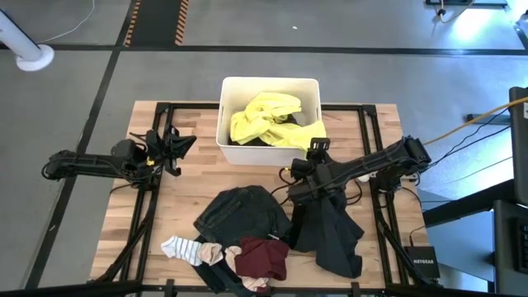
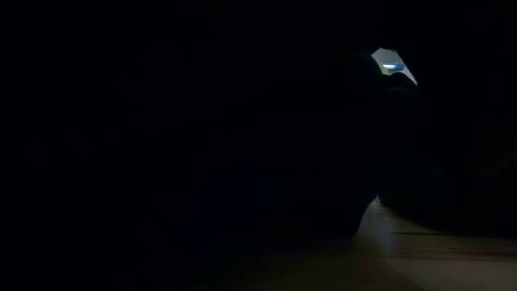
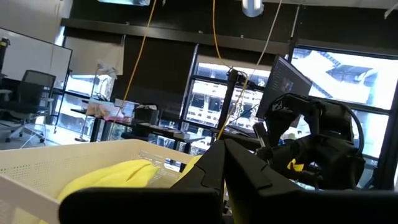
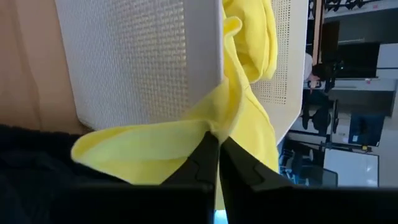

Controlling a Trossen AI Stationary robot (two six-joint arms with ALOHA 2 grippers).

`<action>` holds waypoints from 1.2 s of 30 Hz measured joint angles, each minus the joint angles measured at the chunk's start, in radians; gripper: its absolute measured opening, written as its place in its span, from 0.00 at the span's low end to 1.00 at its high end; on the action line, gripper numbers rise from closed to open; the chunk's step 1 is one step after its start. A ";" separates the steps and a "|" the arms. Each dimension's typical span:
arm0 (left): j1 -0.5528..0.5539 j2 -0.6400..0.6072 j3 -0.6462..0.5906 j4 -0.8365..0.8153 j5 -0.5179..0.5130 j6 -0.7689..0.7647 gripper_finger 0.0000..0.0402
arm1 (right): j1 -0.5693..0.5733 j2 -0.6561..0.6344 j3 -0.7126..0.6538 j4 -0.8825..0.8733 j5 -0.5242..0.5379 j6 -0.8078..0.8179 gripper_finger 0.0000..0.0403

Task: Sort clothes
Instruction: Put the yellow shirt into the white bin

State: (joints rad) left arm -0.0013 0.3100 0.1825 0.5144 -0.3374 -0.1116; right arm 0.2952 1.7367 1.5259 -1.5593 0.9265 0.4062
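Observation:
The white bin (image 1: 227, 124) at the table's far middle holds a bright yellow garment (image 1: 264, 115) over a dark one. My right gripper (image 1: 317, 150) is at the bin's near right corner, shut on the yellow garment (image 4: 242, 106), which comes out over the bin's rim (image 4: 211, 37). A black garment (image 1: 330, 227) lies under my right arm. A dark grey denim piece (image 1: 243, 213), striped socks (image 1: 183, 247), a pink piece (image 1: 216, 254) and a maroon piece (image 1: 264, 257) lie at the near edge. My left gripper (image 1: 188, 142) is shut and empty, left of the bin. My right gripper pinches a bunched fold of the yellow garment (image 4: 214, 127) between its two fingertips, outside the bin's wall. The cloth runs from the fingers up over the rim into the bin. A loose lobe (image 4: 124, 155) hangs from the fingers toward the table.
The low view is almost wholly dark, blocked by something close to the camera. The bin's mesh wall (image 4: 137, 62) stands right in front of my right gripper. Bare wood (image 1: 177, 198) lies between my left arm and the clothes at the near edge.

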 joint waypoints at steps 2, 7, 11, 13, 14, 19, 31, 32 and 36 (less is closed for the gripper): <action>0.000 0.000 0.000 0.000 0.000 0.000 0.01 | 0.000 0.000 0.022 -0.009 0.003 -0.003 0.05; 0.000 0.000 0.000 0.000 0.000 0.000 0.01 | 0.000 0.000 0.144 -0.010 0.023 -0.046 0.06; 0.000 0.000 0.000 0.000 0.000 0.000 0.01 | -0.001 0.000 0.270 -0.011 0.069 -0.114 0.02; 0.000 0.000 0.000 0.000 0.000 0.000 0.01 | -0.009 0.000 0.332 -0.009 0.142 -0.155 0.03; 0.000 0.000 0.000 0.000 0.000 0.000 0.01 | -0.015 0.000 0.361 -0.004 0.175 -0.183 0.04; 0.000 0.000 0.000 0.000 0.000 0.000 0.01 | -0.107 -0.001 0.449 0.103 0.199 -0.319 0.06; 0.000 0.000 0.000 0.000 0.000 0.000 0.01 | -0.459 0.006 0.423 0.387 -0.350 -0.411 0.06; 0.000 0.000 0.000 0.000 0.000 0.000 0.01 | -0.478 0.007 0.423 0.389 -0.382 -0.411 0.06; 0.000 0.000 0.000 0.000 0.000 0.000 0.01 | -0.514 0.009 0.423 0.389 -0.502 -0.411 0.08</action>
State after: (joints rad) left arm -0.0013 0.3103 0.1825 0.5140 -0.3378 -0.1115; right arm -0.2188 1.7454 1.9488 -1.1698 0.4249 -0.0051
